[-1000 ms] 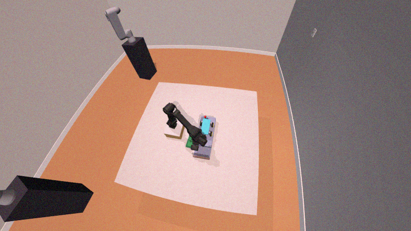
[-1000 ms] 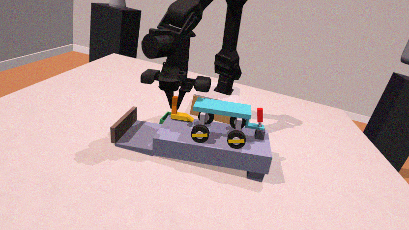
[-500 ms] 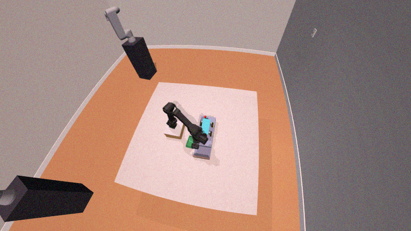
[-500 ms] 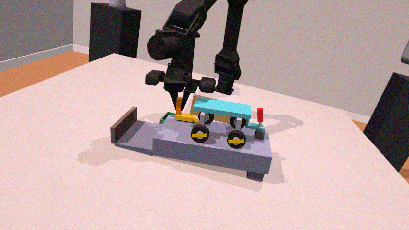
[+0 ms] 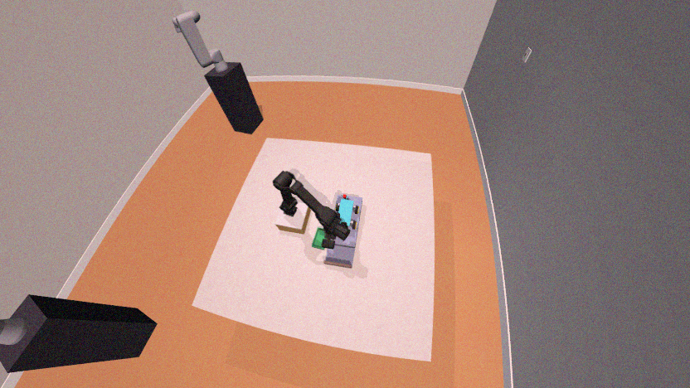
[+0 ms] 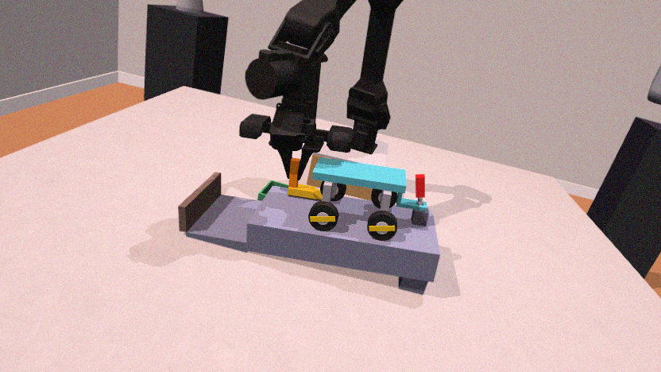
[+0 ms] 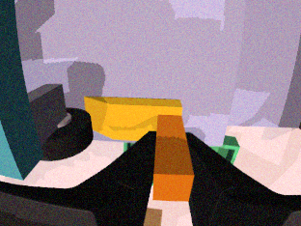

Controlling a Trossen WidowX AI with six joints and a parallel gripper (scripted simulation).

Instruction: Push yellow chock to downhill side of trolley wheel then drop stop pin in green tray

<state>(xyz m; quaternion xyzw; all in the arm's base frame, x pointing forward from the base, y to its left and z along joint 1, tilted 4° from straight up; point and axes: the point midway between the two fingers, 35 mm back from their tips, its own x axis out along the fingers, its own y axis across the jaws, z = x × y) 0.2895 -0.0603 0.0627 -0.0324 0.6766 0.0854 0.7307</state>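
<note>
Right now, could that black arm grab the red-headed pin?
Probably not yet: its fingers are shut on the yellow chock's orange handle, at the trolley's far end from the red-headed pin, whose top stands unobstructed.

Matte black jointed arm (image 6: 374, 55), tapered, seemingly unmarked fingers (image 6: 283, 156).

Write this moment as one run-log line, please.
gripper: shut on orange handle | yellow chock: beside far downhill wheel | stop pin: in place

Yellow chock (image 6: 303, 190), cyan trolley (image 6: 359, 175), red pin (image 6: 419, 186)
</note>
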